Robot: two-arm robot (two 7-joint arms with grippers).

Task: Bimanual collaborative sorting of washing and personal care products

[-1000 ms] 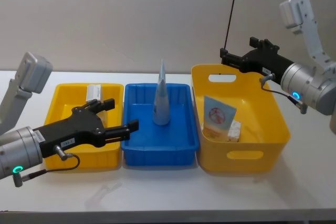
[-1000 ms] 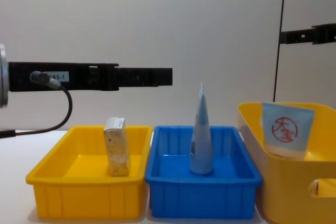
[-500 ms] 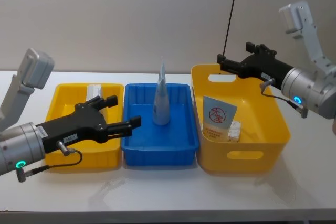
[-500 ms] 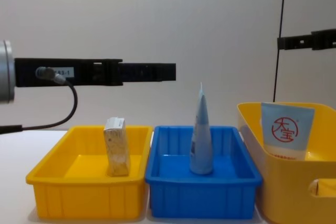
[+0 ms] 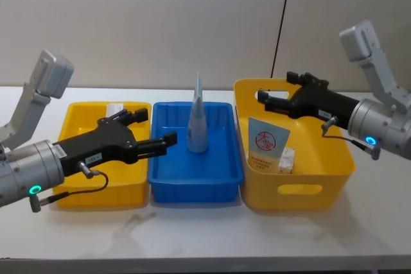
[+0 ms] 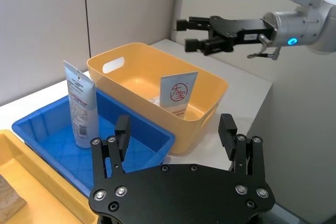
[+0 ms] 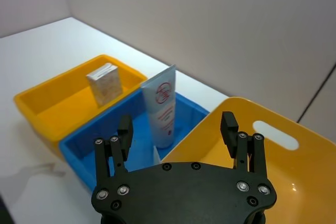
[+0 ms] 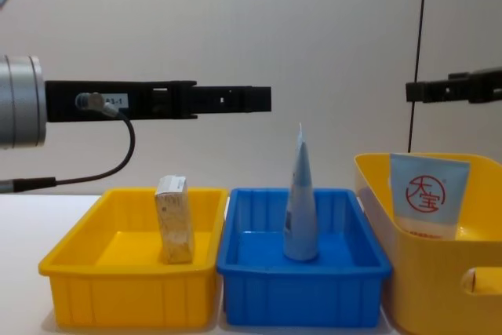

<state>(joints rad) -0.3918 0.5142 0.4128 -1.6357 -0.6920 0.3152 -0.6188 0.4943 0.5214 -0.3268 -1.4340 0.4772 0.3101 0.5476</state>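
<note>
- A pale-blue tube (image 5: 198, 120) stands upright on its cap in the middle blue tray (image 5: 168, 178); in the right wrist view its face carries a red round logo.
- A second pale-blue pouch (image 5: 267, 140) with the same red logo leans inside the deep yellow bin (image 5: 321, 165) on the right, with a small beige pack (image 5: 286, 159) touching it at the bin floor.
- A whitish boxy pack (image 8: 175, 219) stands on end in the left yellow tray (image 5: 70, 126).
- The left gripper (image 5: 157, 131) hovers above the seam between the yellow and blue trays, fingers spread wide and empty.
- The right gripper (image 5: 262, 97) hangs over the far rim of the bin, also wide open and holding nothing.
- The step in hand looks like the right arm reaching into the bin for the leaning pouch. Doing it well would mean coming down clear of the bin wall, closing across the pouch's flat faces near its top edge, and avoiding the beige pack.
- The chest view shows from the side how high both grippers ride above the goods, which the head view flattens.
- The left wrist view shows the pouch's printed face and the bin's handle slot (image 6: 113, 65); the chest view hides the bin floor behind its near wall.
</note>
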